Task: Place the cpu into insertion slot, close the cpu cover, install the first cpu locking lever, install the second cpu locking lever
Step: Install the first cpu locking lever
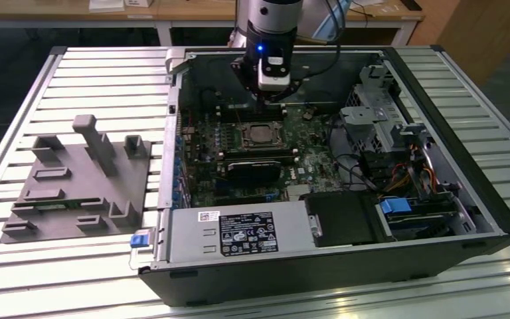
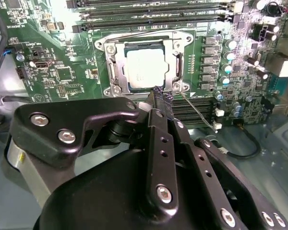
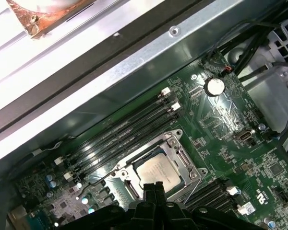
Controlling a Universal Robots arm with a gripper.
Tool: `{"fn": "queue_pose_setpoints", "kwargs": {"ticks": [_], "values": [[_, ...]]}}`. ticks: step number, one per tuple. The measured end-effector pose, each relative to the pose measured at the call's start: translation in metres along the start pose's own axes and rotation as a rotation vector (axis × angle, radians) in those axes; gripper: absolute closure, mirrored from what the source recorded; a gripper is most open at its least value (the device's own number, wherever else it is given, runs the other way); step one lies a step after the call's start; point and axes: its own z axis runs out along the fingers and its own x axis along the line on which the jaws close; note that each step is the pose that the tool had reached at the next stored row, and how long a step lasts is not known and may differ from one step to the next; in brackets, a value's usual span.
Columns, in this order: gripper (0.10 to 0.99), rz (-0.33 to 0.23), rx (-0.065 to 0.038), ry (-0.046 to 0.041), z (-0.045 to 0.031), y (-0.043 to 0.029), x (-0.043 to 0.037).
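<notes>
Cpu (image 2: 145, 67) – under cpu cover (image 2: 169, 62)

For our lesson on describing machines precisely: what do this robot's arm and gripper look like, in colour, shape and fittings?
The arm is a silver-grey cylinder ending in a black wrist with a small blue light and a pale block. The gripper is black, built of flat linkage bars joined by silver screws, narrowing to two slim fingers with textured tips.
</notes>
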Motion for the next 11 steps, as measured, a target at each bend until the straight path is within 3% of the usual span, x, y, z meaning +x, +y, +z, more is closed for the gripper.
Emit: {"fn": "queue_pose_setpoints", "kwargs": {"ticks": [11], "values": [[0.980, -0.060, 0.002, 0.0006, 0.0000, 0.0000, 0.0000]]}}
